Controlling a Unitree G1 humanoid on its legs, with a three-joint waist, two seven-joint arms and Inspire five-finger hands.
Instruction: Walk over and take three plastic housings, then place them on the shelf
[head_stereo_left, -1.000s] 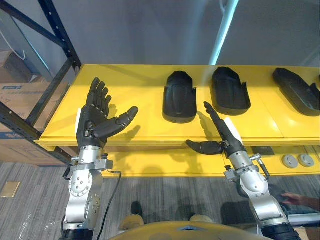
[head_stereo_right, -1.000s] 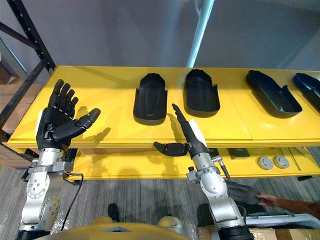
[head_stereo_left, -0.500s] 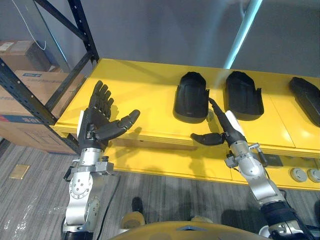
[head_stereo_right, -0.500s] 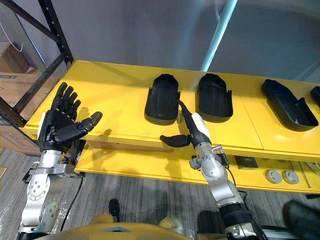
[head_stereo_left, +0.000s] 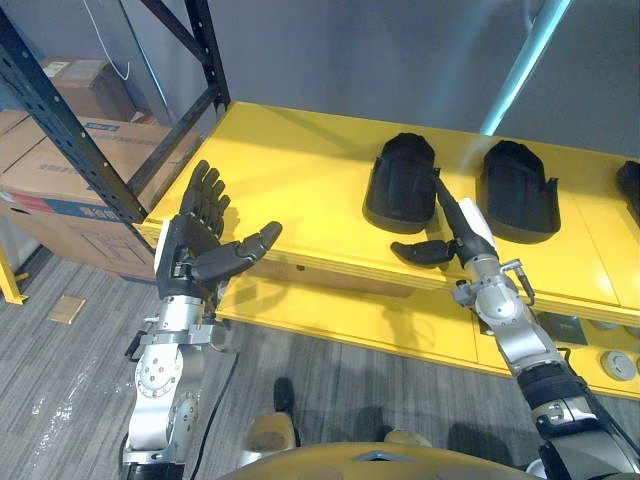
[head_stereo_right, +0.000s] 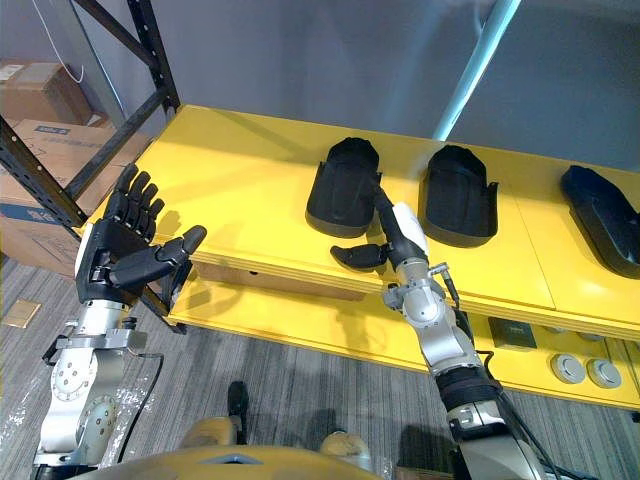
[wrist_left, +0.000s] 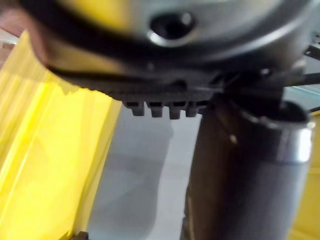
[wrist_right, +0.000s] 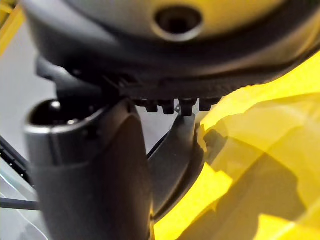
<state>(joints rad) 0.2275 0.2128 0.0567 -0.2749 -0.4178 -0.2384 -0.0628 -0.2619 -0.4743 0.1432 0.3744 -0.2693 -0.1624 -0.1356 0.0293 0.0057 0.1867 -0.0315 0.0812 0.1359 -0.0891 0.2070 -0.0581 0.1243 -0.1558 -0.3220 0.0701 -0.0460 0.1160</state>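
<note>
Housing (head_stereo_left: 400, 180) edge partly hidden by right hand (head_stereo_left: 465, 238), perhaps touching.

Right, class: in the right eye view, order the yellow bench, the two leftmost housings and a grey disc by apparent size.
Bench largest
Left housing and middle housing, which look alike
Disc smallest

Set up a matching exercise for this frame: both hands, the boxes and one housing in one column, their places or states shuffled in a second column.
Column one:
1. left hand
2. right hand
3. cardboard boxes
4. second housing from the left

Column two:
A. lies on the yellow shelf
B. open and raised, holding nothing
C. behind the black rack, at the left
D. open, fingers straight at the leftmost housing

Pairs: 1-B, 2-D, 3-C, 4-A
</note>
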